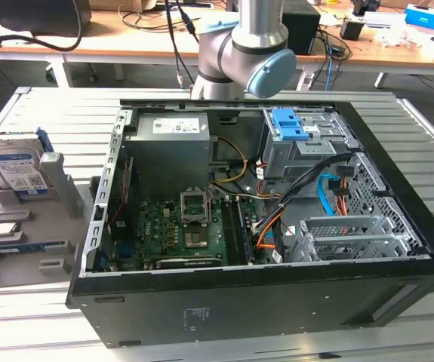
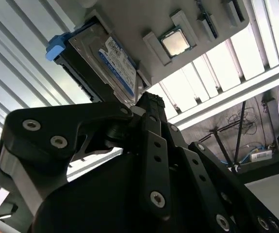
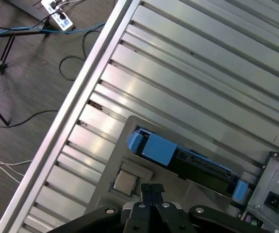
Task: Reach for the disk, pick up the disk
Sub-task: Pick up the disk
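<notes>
Our jaws, pressed together and empty, hover near the disk (image 1: pixel 16 166), which stands on edge in a grey holder (image 1: pixel 60 190) on the table (image 1: pixel 50 105).

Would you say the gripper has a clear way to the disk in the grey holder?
Probably yes: the disk stands upright in the grey holder, outside the computer case, and nothing lies between it and the gripper, though its jaws look shut.
</notes>
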`<state>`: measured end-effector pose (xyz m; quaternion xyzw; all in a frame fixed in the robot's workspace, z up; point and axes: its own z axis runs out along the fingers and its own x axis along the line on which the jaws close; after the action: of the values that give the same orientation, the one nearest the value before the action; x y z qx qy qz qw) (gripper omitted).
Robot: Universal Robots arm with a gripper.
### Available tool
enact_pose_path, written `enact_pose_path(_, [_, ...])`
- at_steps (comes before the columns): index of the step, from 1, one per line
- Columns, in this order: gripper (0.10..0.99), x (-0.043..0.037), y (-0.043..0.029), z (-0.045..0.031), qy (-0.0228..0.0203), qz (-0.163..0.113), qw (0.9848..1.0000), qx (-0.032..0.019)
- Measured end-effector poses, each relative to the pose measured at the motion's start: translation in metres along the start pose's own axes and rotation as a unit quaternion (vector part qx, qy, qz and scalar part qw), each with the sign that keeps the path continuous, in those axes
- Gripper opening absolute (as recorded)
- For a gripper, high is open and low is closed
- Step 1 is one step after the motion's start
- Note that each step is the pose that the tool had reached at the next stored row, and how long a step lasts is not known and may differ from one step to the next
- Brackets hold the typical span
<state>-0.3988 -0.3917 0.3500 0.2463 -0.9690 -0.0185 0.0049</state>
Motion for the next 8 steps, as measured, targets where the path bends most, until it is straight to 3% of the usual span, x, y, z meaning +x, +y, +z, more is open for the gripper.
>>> enact_pose_path(4, [0.106,0.0,0.0,0.0,0.0015,-0.039,0.9992,0.0])
enact_pose_path(8, [0.106,0.0,-0.0001,0.0,0.0031,-0.081,0.9967,0.0001])
